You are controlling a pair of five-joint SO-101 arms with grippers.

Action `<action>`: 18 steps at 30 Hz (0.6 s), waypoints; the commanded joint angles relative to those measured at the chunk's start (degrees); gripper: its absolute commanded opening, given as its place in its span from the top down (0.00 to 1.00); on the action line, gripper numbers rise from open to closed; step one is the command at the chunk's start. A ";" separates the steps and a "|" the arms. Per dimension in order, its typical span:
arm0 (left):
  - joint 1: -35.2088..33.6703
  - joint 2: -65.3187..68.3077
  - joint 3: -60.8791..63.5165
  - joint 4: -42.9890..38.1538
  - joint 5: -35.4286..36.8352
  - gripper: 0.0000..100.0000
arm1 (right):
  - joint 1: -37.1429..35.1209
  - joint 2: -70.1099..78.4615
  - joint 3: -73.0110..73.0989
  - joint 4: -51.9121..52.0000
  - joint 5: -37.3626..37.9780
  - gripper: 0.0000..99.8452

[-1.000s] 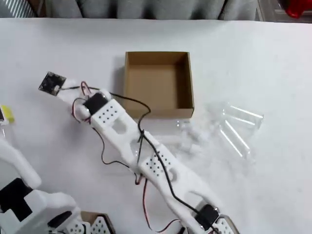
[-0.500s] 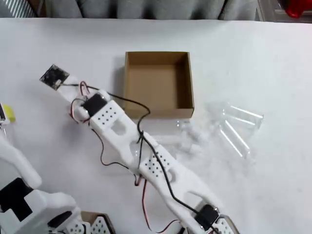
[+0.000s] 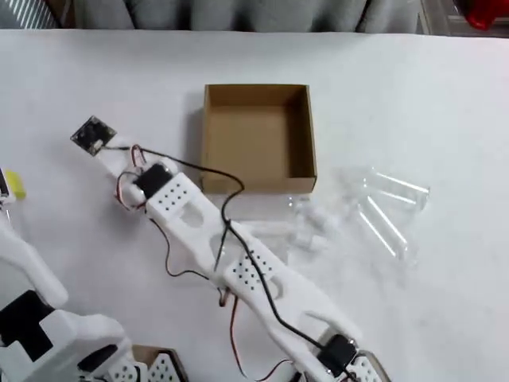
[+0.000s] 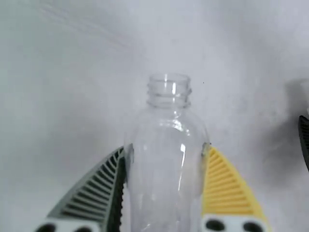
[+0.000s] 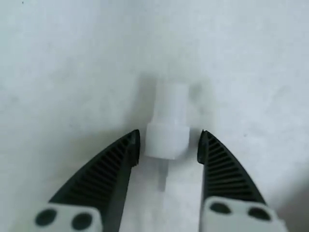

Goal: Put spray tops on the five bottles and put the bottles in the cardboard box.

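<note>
My left gripper (image 4: pixel 164 150) is shut on a clear open-necked bottle (image 4: pixel 166 159), held between its grey and yellow fingers; its yellow finger (image 3: pixel 9 185) shows at the table's left edge in the high view. My right gripper (image 5: pixel 168 137) is open around a white spray top (image 5: pixel 166 137) on the white table. The right arm (image 3: pixel 238 263) stretches from the front right to the far left, its wrist (image 3: pixel 94 134) close to the left gripper. The cardboard box (image 3: pixel 205 135) stands open at the middle of the table, with nothing in it.
Several clear bottles (image 3: pixel 386 211) lie to the right of the box. White spray tops (image 3: pixel 306 223) lie just in front of its near right corner. The left arm's base (image 3: pixel 48 334) fills the front left corner.
The right arm's wrist has turned and shifted slightly to the right, still at the table's left side. The left arm, the box and the loose bottles have not moved.
</note>
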 commanded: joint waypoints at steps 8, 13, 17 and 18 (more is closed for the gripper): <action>2.95 -0.57 -3.52 0.44 0.62 0.98 | 1.80 -0.92 -2.55 0.22 1.05 0.98; 7.69 -3.56 -0.53 0.70 0.70 0.98 | 5.23 -4.18 -7.30 9.54 1.05 0.98; 14.90 -13.93 5.63 0.70 1.14 0.98 | 6.29 -8.84 -11.08 20.97 5.89 0.98; 17.01 -17.45 7.56 0.70 1.14 0.98 | 6.29 -10.33 -10.90 23.78 8.09 0.98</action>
